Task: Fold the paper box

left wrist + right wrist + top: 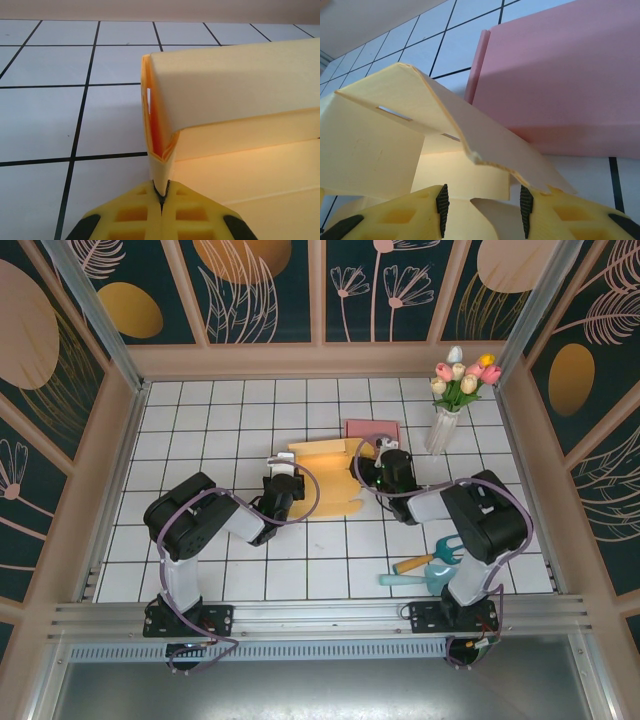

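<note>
1. Metal rails [320, 615] run along the near edge, with both arm bases bolted to them. Beyond lies a white tiled table [200, 420] with dark grid lines. It is fenced by wood-framed dark wall panels [260, 290] painted with flowers and leaves. The yellow paper box [325, 480] sits partly folded near the middle of the table. The left gripper [285, 480] is at its left end and the right gripper [375, 472] at its right end. Pink cardboard [375, 428] lies just behind the box, a vase of tulips [440, 430] stands at the far right, and garden tools [420, 570] lie beside the right arm.
2. On the left wrist, the left gripper [161, 192] is pressed together, pinching the bottom corner of the paper box's [235, 80] upright end flap. Bare tiles of the table [50, 125] stretch away to the left.
3. On the right wrist, the right gripper [482, 205] stands partly apart, and a raised flap of the paper box [370, 145] crosses above the gap. The pink cardboard [560, 75] lies flat on the table [465, 15] just behind.
</note>
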Controlling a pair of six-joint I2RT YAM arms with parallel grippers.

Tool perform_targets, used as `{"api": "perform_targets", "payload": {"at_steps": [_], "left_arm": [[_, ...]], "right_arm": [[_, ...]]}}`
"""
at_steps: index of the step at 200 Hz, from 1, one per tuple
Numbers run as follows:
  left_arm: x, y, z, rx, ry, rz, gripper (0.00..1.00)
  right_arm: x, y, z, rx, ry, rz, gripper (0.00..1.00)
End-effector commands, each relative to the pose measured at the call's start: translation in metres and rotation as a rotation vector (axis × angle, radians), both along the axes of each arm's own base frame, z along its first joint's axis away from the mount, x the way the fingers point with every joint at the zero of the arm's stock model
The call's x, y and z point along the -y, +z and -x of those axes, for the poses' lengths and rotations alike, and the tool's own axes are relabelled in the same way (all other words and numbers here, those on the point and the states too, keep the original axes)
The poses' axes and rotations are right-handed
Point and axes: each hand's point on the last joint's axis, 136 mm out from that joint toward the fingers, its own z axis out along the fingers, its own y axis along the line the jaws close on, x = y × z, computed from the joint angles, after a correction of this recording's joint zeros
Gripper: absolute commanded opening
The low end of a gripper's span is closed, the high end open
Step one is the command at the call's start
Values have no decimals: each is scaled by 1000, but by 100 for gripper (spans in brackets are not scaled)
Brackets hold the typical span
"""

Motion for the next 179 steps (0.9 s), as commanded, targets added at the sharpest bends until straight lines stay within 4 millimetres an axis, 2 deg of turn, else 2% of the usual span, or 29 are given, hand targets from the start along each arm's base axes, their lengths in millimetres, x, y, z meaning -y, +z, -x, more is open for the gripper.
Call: {"api": "perform_targets", "payload": {"at_steps": [1, 43, 78, 122, 155, 179], "left_arm": [[3, -17, 4, -46, -28, -40, 4], [3, -17, 3, -48, -29, -43, 4], [4, -17, 2, -49, -28, -43, 4], [5, -19, 3, -55, -33, -45, 4], [5, -19, 2, -57, -33, -48, 3], [6, -19, 2, -56, -35, -47, 3]], "right_arm": [[-4, -1, -12, 12, 8, 8, 45], [-8, -4, -19, 56, 30, 26, 45], [-2, -6, -21, 99, 2, 44, 46], [-20, -2, -15, 163, 127, 31, 45], [-40, 6, -1, 206, 257, -11, 42], [-49, 5, 4, 203, 302, -22, 42]]}}
